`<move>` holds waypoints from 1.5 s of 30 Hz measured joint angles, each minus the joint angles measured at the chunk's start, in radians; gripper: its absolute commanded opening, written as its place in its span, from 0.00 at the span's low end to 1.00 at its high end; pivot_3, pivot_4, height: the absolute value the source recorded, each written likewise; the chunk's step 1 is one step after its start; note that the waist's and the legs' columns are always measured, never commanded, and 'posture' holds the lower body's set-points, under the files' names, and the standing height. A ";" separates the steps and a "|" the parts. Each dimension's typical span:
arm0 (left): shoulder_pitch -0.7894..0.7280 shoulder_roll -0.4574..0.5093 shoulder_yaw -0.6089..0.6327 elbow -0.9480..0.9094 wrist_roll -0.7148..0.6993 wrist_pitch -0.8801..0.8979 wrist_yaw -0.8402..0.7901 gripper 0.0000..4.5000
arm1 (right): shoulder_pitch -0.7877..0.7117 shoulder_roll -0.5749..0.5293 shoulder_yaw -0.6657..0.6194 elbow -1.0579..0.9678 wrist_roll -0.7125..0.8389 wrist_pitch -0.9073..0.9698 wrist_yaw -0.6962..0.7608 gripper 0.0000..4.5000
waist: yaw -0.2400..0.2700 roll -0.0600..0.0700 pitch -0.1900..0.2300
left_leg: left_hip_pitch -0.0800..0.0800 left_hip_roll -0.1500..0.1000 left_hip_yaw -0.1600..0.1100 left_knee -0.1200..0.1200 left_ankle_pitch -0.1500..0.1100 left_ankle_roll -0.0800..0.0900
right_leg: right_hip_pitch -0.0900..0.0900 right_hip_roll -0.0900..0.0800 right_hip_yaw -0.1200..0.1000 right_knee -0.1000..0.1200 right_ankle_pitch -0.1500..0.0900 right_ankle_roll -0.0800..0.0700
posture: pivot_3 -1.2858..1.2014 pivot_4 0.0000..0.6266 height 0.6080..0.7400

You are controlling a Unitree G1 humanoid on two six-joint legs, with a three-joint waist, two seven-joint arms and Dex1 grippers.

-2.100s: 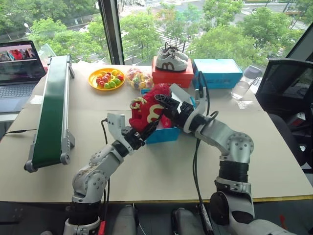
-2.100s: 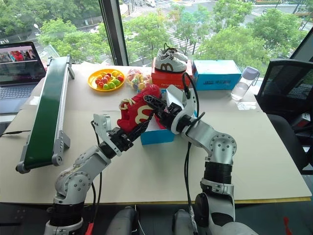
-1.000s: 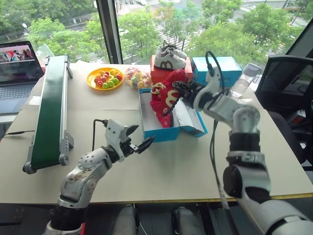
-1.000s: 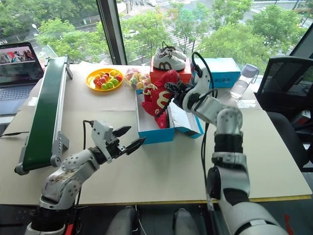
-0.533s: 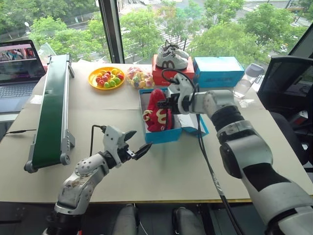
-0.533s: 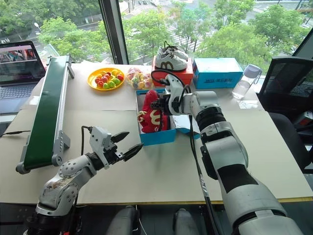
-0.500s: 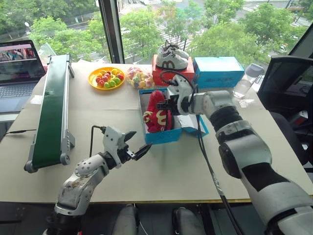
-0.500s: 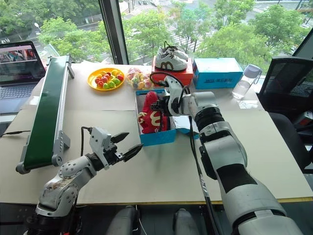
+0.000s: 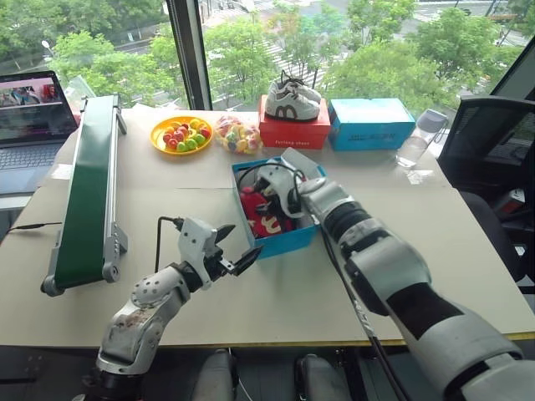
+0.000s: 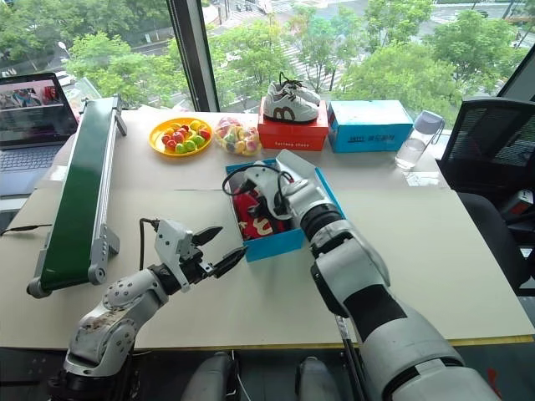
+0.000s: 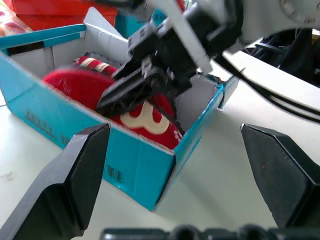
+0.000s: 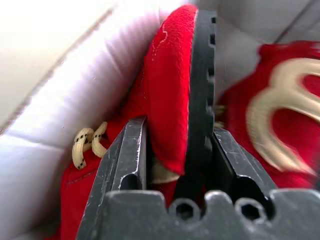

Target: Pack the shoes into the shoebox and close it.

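Two red shoes with pale yellowish side marks lie inside the open blue shoebox mid-desk in the head views; its side lettering is too small to read. Right end effector reaches into the box; left end effector hovers just beside it, fingers wide. Left wrist view: dark unreadable print on the box wall. Right wrist view: black fingers clamp one shoe's sole and red upper.
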 measured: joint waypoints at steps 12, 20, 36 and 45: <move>-0.023 -0.006 -0.018 0.003 0.019 0.000 -0.010 1.00 | -0.032 -0.002 -0.272 0.045 0.094 0.083 -0.040 0.94 | 0.001 0.001 0.000 | 0.001 0.000 0.000 0.000 0.000 -0.001 | 0.001 0.000 0.000 0.001 0.000 -0.001 | 0.52 0.24 1.00; -0.024 0.028 -0.021 0.019 0.038 -0.009 -0.054 1.00 | -0.125 -0.213 -0.481 -0.349 0.341 0.532 0.088 0.85 | 0.005 0.001 0.000 | -0.002 0.001 -0.001 -0.001 0.001 -0.001 | -0.001 0.000 -0.002 0.000 0.000 -0.001 | 0.52 0.24 1.00; -0.082 0.073 0.037 0.123 0.050 -0.045 -0.126 1.00 | 0.774 -0.592 -0.784 -1.253 0.528 1.021 -0.128 0.02 | 0.003 0.004 -0.002 | 0.005 0.001 0.002 0.001 0.001 0.000 | 0.004 0.001 0.002 0.000 0.000 0.000 | 0.52 0.24 1.00; -0.126 0.064 0.018 0.151 0.052 -0.045 -0.156 1.00 | 0.754 -0.292 -0.832 -0.888 0.463 0.738 -0.336 0.02 | -0.017 -0.002 -0.004 | 0.012 0.001 0.003 0.002 0.001 0.000 | 0.005 0.010 0.018 -0.002 0.003 0.004 | 0.52 0.24 1.00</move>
